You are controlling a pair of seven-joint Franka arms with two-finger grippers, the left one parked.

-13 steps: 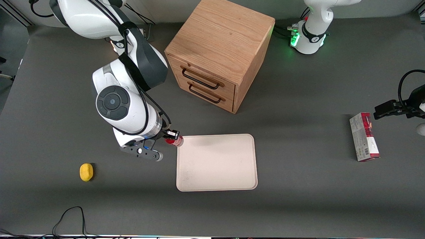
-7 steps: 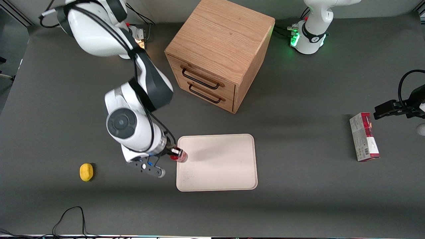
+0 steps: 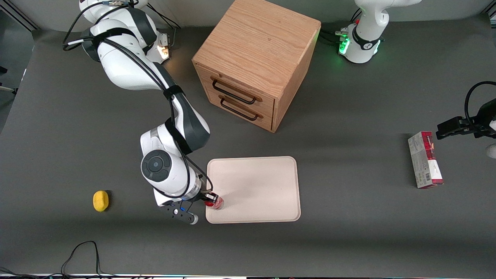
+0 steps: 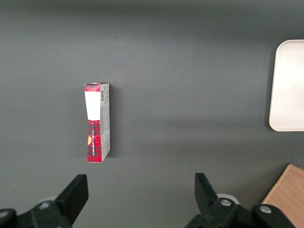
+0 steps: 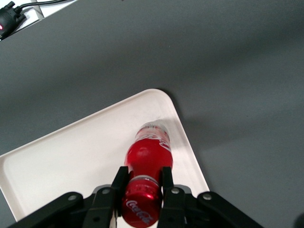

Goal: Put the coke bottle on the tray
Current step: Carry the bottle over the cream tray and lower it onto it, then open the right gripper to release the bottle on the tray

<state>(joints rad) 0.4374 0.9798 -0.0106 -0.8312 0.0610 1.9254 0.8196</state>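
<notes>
The coke bottle (image 3: 215, 202) (image 5: 147, 156) has a red cap, a red label and a clear body. My right gripper (image 3: 211, 200) (image 5: 142, 183) is shut on its cap. It holds the bottle upright over the corner of the cream-white tray (image 3: 259, 186) (image 5: 71, 152) that is nearest the front camera and toward the working arm's end. I cannot tell whether the bottle's base touches the tray. The tray's edge also shows in the left wrist view (image 4: 287, 85).
A wooden two-drawer cabinet (image 3: 255, 62) stands farther from the front camera than the tray. A yellow lemon-like object (image 3: 100, 201) lies toward the working arm's end. A red-and-grey carton (image 3: 424, 159) (image 4: 97, 122) lies toward the parked arm's end. A black cable (image 3: 79, 255) loops at the table's front edge.
My right gripper has carried the bottle nearer to the front camera along the tray's edge, from its farther corner to its nearer corner, and lower over the tray.
</notes>
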